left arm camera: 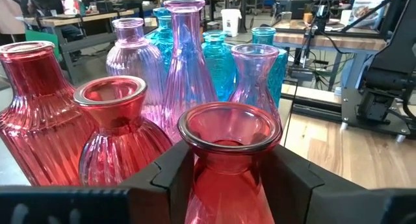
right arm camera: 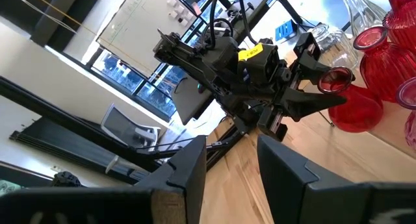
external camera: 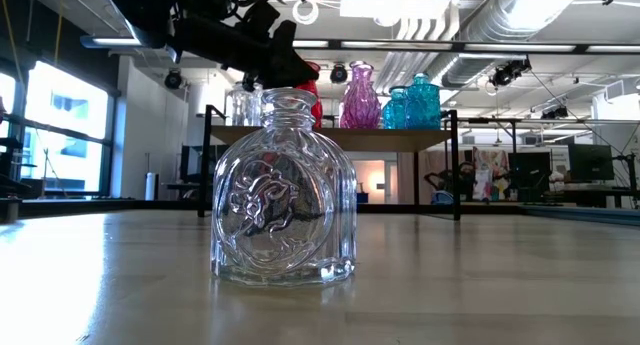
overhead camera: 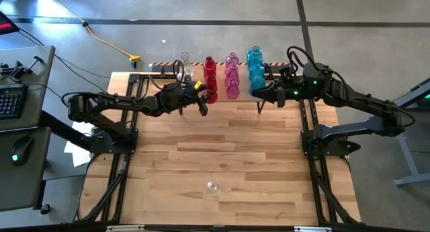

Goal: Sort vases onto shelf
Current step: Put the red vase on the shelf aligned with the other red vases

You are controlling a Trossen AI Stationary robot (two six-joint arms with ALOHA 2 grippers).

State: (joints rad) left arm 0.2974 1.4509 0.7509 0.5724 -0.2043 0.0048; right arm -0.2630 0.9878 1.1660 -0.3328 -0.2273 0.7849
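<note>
My left gripper (left arm camera: 231, 178) brackets an upright red vase (left arm camera: 229, 159) on the shelf (overhead camera: 265, 91); fingers slightly parted, grip uncertain. Right gripper (overhead camera: 257, 92) holds nothing, fingers partly open. One clear vase (overhead camera: 213, 188) remains on the table (overhead camera: 235, 151), nearer left.

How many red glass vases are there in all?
3: a large ribbed red glass vase, a smaller red vase beside it, and a third red vase at the left gripper. More may hide behind.
</note>
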